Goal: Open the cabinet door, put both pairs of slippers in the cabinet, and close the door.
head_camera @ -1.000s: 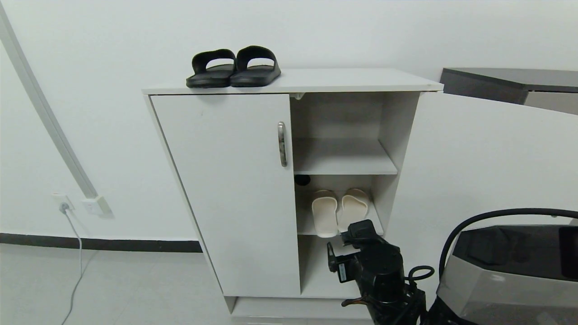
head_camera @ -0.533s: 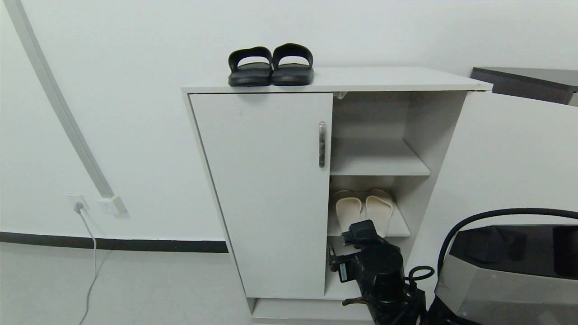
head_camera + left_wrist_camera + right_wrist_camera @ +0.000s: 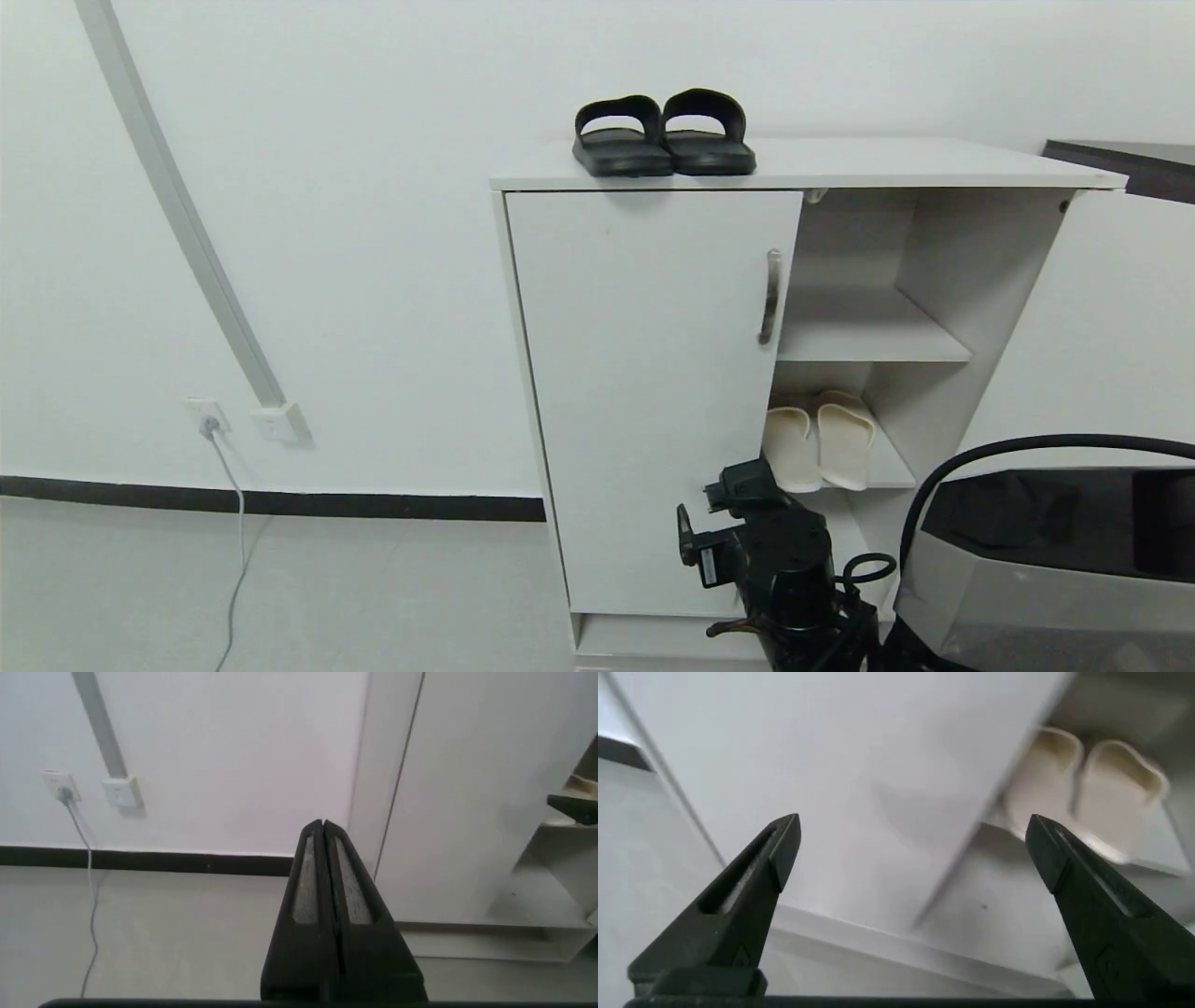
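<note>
cabinet (image 3: 934, 164): matt white laminate | handle (image 3: 769, 297): brushed metal | black slippers (image 3: 653, 155): matt rubber

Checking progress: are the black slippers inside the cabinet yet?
No, the black slippers sit on top of the cabinet, above its shut left door.

Before me:
- white painted wall (image 3: 373, 280)
- pale grey plastic cable duct (image 3: 179, 201), slanting down the wall to a small white box (image 3: 280, 423)
- white wall socket (image 3: 205, 413) beside the box, with a grey cord (image 3: 240, 523) plugged in and trailing to the light grey floor (image 3: 327, 597)
- black skirting band (image 3: 280, 503)
- dark grey flat-topped unit (image 3: 1120, 154), far right
</note>
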Motion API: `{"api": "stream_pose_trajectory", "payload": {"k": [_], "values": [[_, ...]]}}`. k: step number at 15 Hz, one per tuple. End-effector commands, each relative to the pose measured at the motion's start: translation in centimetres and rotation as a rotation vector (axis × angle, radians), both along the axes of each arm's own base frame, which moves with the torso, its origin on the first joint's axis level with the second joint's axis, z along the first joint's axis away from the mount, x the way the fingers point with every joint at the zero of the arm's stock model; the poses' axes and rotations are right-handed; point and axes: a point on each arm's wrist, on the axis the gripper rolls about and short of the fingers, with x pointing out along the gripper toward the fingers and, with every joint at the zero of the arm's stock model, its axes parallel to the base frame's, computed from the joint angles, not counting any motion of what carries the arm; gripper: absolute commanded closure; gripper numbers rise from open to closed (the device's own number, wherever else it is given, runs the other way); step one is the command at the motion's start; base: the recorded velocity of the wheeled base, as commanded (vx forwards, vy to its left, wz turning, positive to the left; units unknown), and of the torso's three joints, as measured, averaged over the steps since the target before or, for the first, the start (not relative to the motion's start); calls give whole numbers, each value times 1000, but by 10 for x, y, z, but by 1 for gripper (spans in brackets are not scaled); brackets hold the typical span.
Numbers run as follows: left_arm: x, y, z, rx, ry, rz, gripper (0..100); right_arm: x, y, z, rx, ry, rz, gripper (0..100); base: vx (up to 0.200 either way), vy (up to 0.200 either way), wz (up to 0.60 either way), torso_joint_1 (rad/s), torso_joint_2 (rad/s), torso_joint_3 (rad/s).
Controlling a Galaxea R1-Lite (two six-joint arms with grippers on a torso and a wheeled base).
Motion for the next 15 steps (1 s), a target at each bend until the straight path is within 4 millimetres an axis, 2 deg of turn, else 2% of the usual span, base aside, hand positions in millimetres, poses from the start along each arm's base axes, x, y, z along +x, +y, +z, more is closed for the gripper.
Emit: {"api": "stream_pose_trajectory", "payload": {"k": [1, 8, 15], "values": [[0, 0, 0, -1, 1, 3, 100, 0, 1, 0, 2, -7, 3, 0, 0, 0, 0, 0, 0, 0], [0, 0, 0, -1, 1, 3, 100, 10, -4, -7, 14, -60, -9, 0, 0, 0, 0, 0, 0, 0], [0, 0, 0, -1, 1, 3, 100, 6, -7, -9, 4, -58, 15, 0, 0, 0, 0, 0, 0, 0]]}}
